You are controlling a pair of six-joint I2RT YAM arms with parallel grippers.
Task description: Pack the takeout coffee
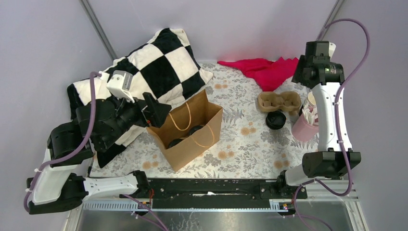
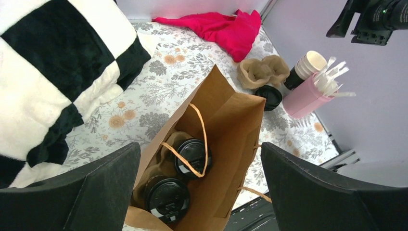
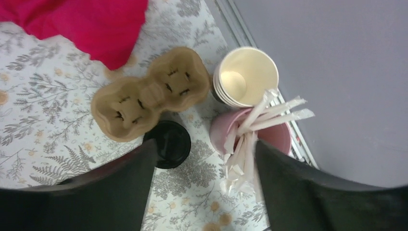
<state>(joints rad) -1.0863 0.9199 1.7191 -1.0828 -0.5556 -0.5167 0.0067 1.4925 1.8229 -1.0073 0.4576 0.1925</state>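
Observation:
A brown paper bag [image 1: 192,144] stands open near the middle of the table. Inside it, two black-lidded takeout coffee cups [image 2: 193,156] [image 2: 167,198] sit in a cardboard carrier. A small stack of black cup [image 1: 275,120] lids lies on the table right of the bag, also seen in the right wrist view [image 3: 168,143]. My left gripper [image 2: 199,149] hovers open above the bag's mouth with nothing between its fingers. My right gripper [image 3: 206,149] hangs open high over the gap between the black lids and the pink cup, empty.
An empty cardboard carrier [image 1: 279,102] lies behind the black lids. Stacked white paper cups [image 1: 312,100] and a pink cup of wrapped stirrers [image 1: 305,126] stand at the right edge. A checkered pillow [image 1: 154,67] fills the back left and a red cloth [image 1: 269,70] the back right.

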